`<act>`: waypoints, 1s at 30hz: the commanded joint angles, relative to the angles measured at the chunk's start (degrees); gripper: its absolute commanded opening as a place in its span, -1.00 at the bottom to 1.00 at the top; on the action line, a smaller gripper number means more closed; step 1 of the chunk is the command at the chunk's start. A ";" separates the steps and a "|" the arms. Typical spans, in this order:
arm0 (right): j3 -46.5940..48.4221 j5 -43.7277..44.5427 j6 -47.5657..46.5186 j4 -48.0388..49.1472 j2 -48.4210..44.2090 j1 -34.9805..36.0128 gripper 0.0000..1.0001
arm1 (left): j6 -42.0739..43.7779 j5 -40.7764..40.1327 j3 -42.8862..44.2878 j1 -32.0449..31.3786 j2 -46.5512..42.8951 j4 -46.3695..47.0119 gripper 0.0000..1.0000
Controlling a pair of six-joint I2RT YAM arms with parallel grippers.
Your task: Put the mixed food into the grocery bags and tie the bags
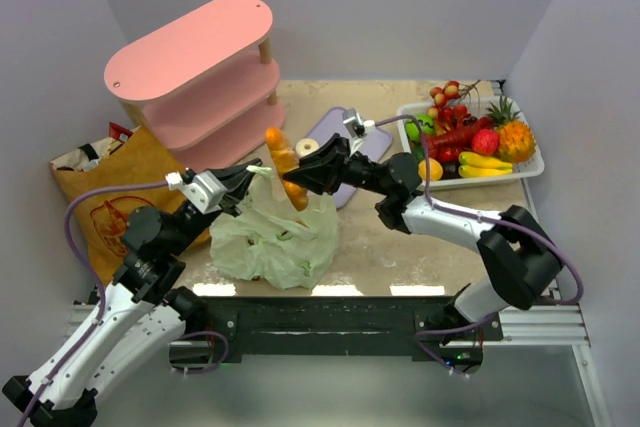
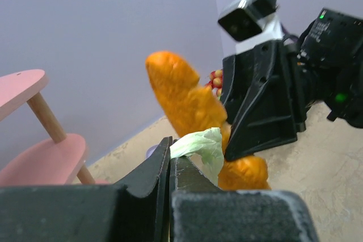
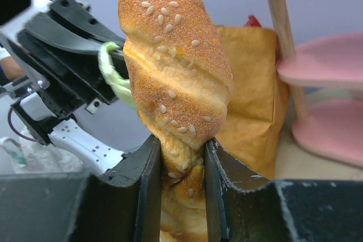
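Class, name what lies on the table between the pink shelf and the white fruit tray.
A lavender board carrying a pale round piece, between pink shelf and fruit tray; the top view shows it.

My left arm (image 1: 110,317) and right arm (image 1: 470,222) have white shells, black joints, purple cables (image 1: 100,192). The right gripper (image 2: 229,151) is black, with a black-and-white camera (image 2: 249,12) at twelve o'clock.

The speckled beige worktop (image 1: 400,247) is carrying five things. A pink three-tier shelf (image 1: 195,72) is standing at the back left, with a brown paper bag (image 1: 110,197) sitting just beside it at the left edge. A crumpled pale-green plastic bag (image 1: 275,237) is lying near the front edge. A lavender board (image 1: 332,129) is lying mid-worktop, and a white tray (image 1: 530,173) of fruit (image 1: 470,137) is sitting at the back right
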 commanded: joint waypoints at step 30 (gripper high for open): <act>-14.04 6.64 -4.90 26.63 8.21 10.62 -1.00 | -4.35 -5.49 -0.87 3.11 -1.10 4.93 -1.00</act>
